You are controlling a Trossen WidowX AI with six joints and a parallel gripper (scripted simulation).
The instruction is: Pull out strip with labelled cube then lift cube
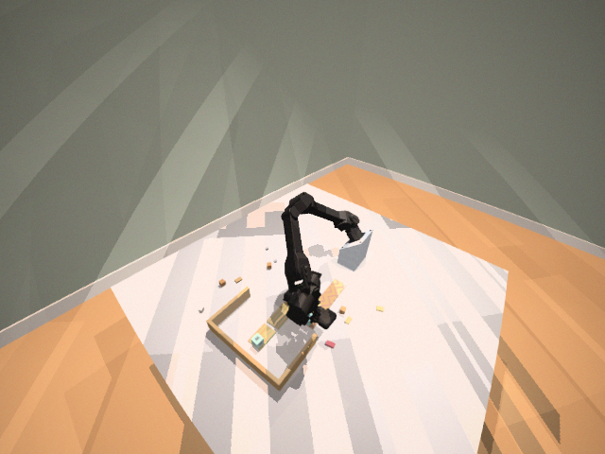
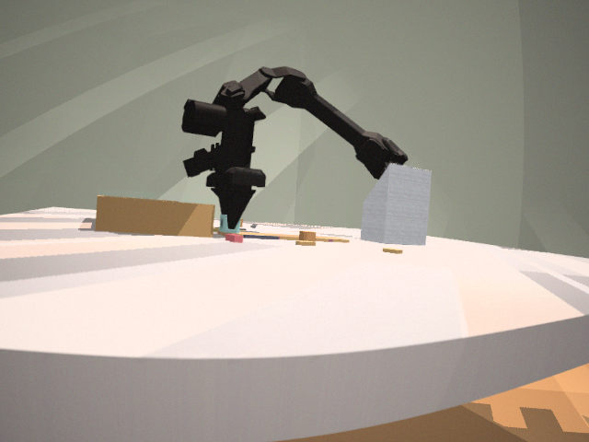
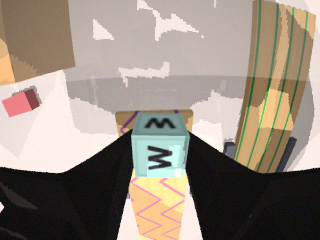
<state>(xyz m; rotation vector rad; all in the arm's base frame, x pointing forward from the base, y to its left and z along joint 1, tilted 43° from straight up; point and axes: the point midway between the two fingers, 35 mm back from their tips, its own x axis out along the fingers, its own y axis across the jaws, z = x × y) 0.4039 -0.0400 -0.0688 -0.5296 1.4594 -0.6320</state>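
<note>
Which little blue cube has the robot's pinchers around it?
The teal cube with the W, sitting on the pink-zigzag strip, is between the gripper fingers. The other teal cube sits apart, inside the wooden frame, with nothing around it.

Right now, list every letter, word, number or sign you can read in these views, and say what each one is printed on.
"W" – on the top face of the teal cube between the gripper fingers, wrist view.
"W" – again on that cube's far side face, foreshortened.
The second teal cube inside the wooden frame has a dark mark too small to read.
The zigzag strip and green-lined strip carry patterns only, no text.
</note>
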